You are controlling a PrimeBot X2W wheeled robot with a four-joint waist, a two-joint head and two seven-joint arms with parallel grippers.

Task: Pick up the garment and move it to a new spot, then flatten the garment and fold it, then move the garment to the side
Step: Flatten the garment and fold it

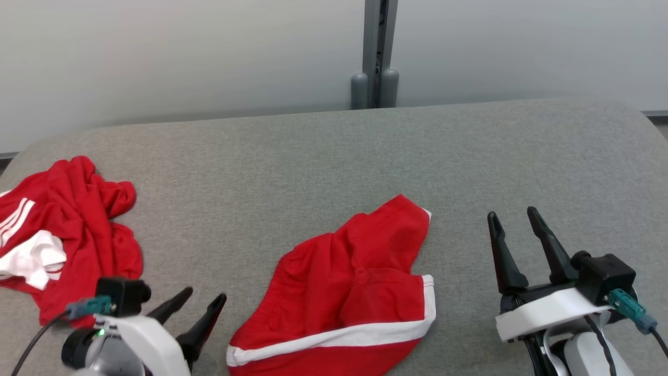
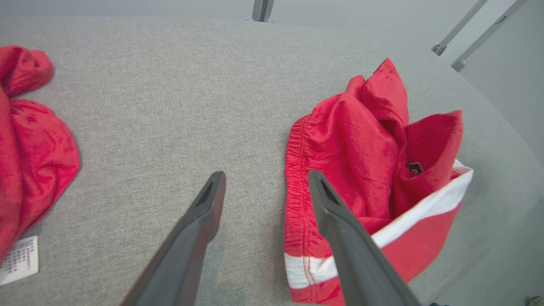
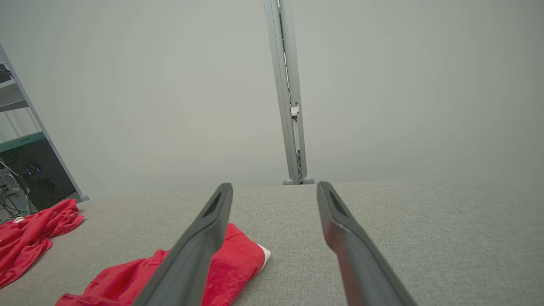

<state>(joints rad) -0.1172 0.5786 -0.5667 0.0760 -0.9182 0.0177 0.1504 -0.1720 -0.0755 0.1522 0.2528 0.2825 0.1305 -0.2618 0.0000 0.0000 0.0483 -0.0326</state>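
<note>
Left claw (image 1: 205, 293) spread, empty, beside crumpled red white-striped shorts (image 1: 344, 282).

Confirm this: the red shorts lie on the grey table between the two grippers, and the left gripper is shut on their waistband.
Not quite. The left gripper is open and holds nothing, as the left wrist view shows; the red shorts do lie between the grippers.

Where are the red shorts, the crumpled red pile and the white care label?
red shorts (image 1: 339, 282): head view, on the cloth at their middle.
crumpled red pile (image 1: 78, 219): head view, on its red folds.
white care label (image 2: 19, 259): left wrist view, middle of the tag.
</note>
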